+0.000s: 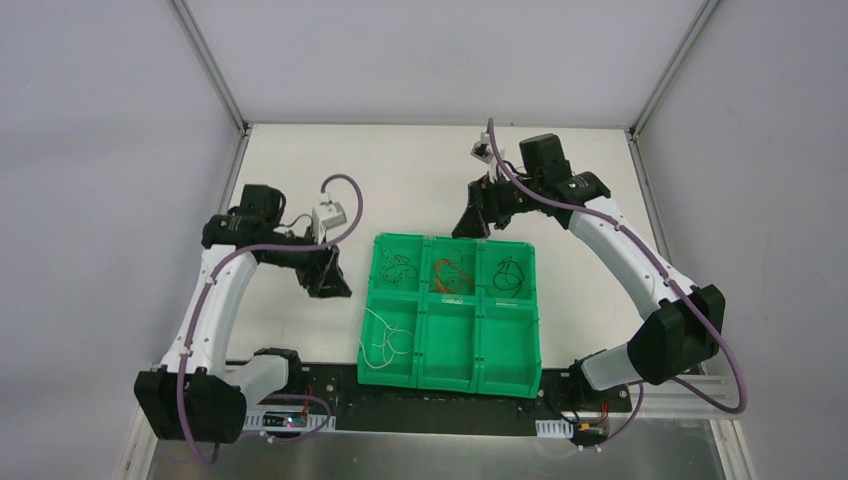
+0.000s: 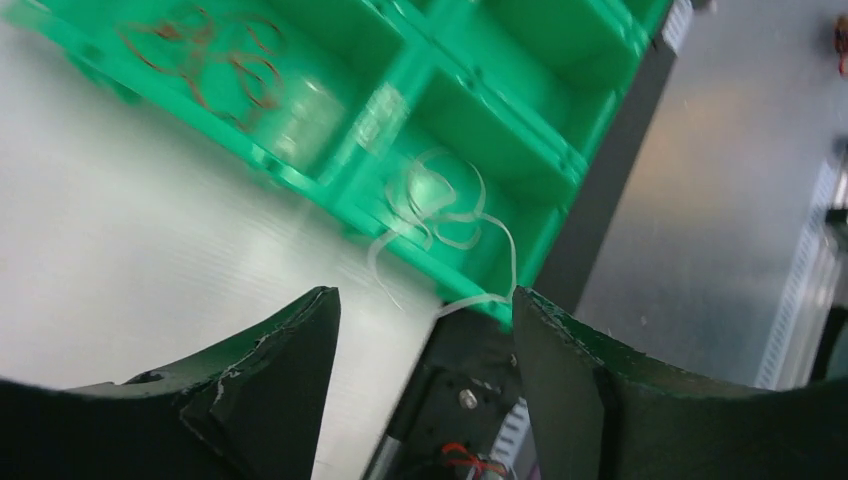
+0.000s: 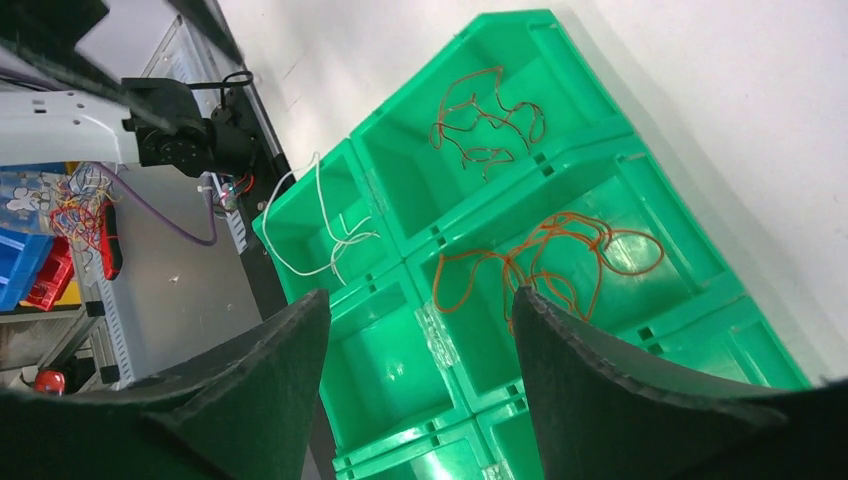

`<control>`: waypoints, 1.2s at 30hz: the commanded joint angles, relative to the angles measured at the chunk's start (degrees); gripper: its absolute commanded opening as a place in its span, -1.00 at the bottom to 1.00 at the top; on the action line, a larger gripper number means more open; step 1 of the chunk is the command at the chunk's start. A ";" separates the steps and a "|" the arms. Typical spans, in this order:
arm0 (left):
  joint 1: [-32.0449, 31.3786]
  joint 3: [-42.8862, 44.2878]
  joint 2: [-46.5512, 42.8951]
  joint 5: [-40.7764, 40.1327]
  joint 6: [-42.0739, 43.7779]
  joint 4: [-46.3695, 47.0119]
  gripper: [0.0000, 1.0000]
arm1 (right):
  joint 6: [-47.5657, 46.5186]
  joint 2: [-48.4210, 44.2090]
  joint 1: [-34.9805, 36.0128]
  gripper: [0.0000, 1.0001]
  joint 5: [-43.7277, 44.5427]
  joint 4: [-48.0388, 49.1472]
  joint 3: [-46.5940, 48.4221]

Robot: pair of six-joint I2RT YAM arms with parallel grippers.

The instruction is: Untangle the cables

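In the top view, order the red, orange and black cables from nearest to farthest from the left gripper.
1. Red cable, back-left compartment.
2. Orange cable, back-middle compartment.
3. Black cable, back-right compartment.

A robot lab cell — white panel walls (image 1: 90, 150), aluminium posts (image 1: 208, 62) round the table (image 1: 400, 170).

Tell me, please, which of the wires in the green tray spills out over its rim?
The white wire, in the near-left compartment: it loops out over the tray's left rim, while the other three lie wholly inside far-row compartments.
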 commanded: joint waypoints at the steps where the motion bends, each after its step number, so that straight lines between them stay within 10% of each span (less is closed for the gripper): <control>1: -0.15 -9.55 -4.05 3.92 16.07 -7.34 0.21 | -1.19 -1.73 -1.85 0.39 -0.07 -2.35 -0.72; 14: -13.22 -20.29 0.68 -14.96 3.31 18.13 -0.08 | -1.03 -5.85 -4.05 0.38 3.34 -4.50 -4.26; 24: -21.21 -20.17 4.46 -20.96 3.50 19.71 0.05 | -1.33 -6.15 -4.44 0.38 4.82 -4.72 -4.24; 32: -23.33 -18.27 4.16 -23.12 -0.73 19.66 -0.93 | -1.72 -6.40 -4.55 0.35 5.33 -5.41 -4.19; 36: -24.31 -14.81 -1.31 -21.77 -0.75 15.83 -1.00 | -2.41 -6.83 -4.63 0.34 5.46 -6.15 -4.47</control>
